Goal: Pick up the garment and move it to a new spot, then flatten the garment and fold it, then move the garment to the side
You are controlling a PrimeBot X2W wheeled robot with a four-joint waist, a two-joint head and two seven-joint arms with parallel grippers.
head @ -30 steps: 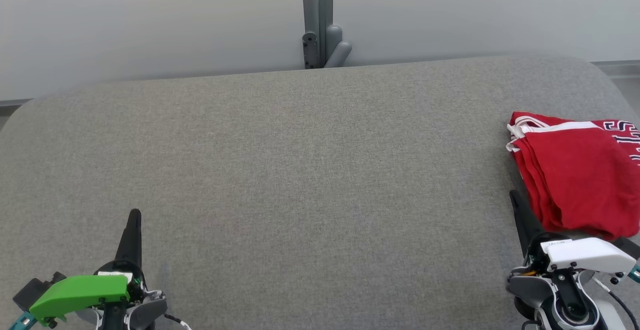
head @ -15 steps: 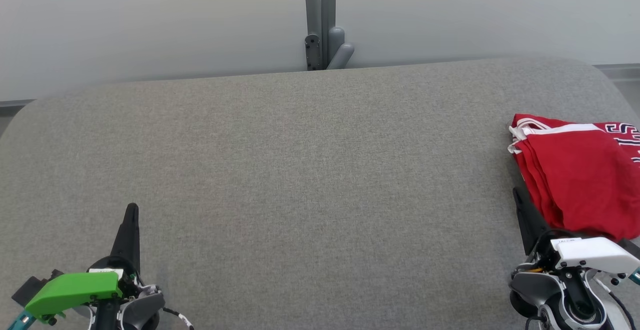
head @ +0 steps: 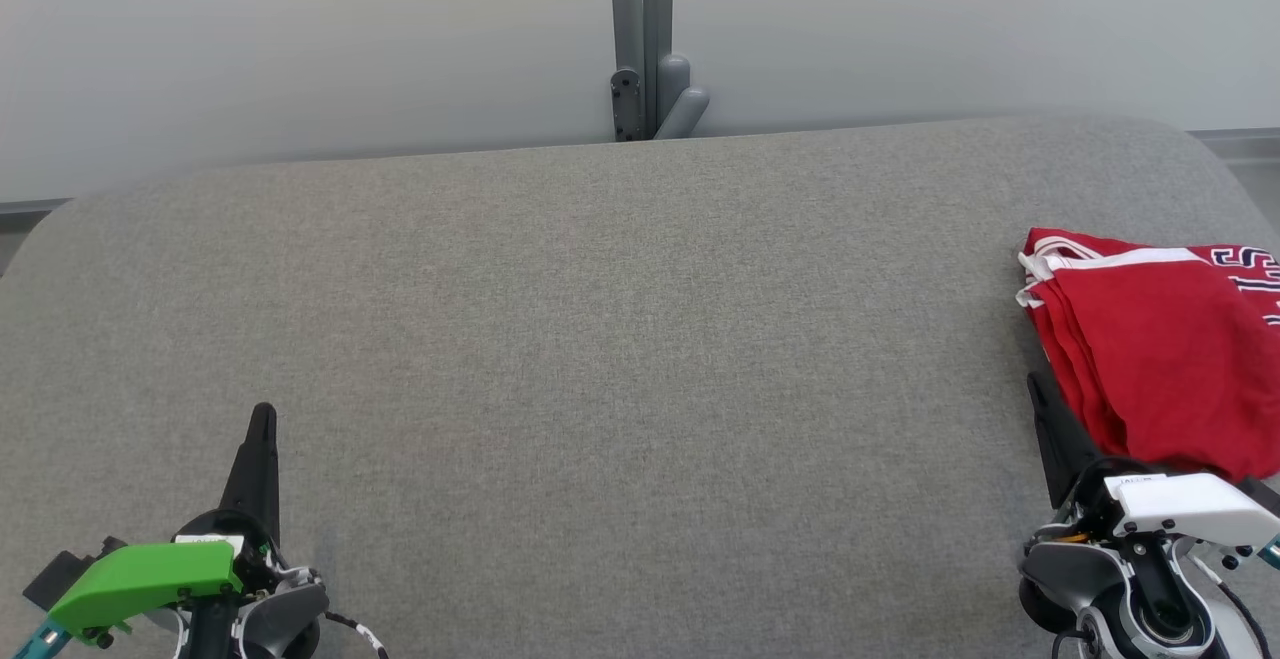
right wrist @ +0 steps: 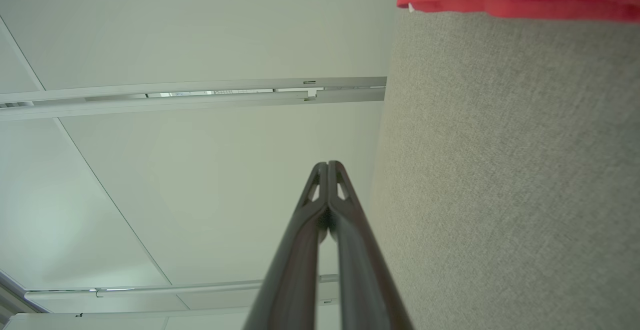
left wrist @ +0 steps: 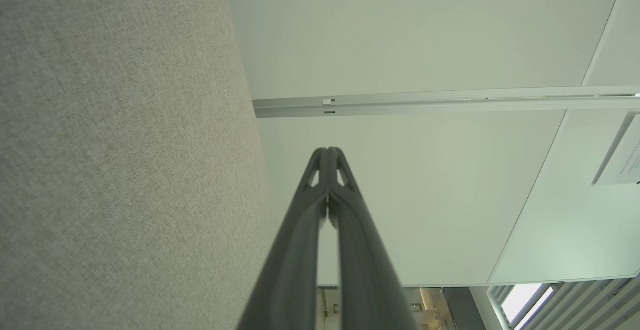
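Seemingly finished, the folded red jersey garment with white trim (head: 1150, 349) lay on the grey fabric-covered table (head: 640, 339), just beside the right gripper (head: 1040, 399) on its outer side. That gripper's dark fingers were pinched together, empty. The left gripper (head: 262, 419), likewise closed on nothing, sat well apart. Any retreat should draw straight back, clear of the folds.
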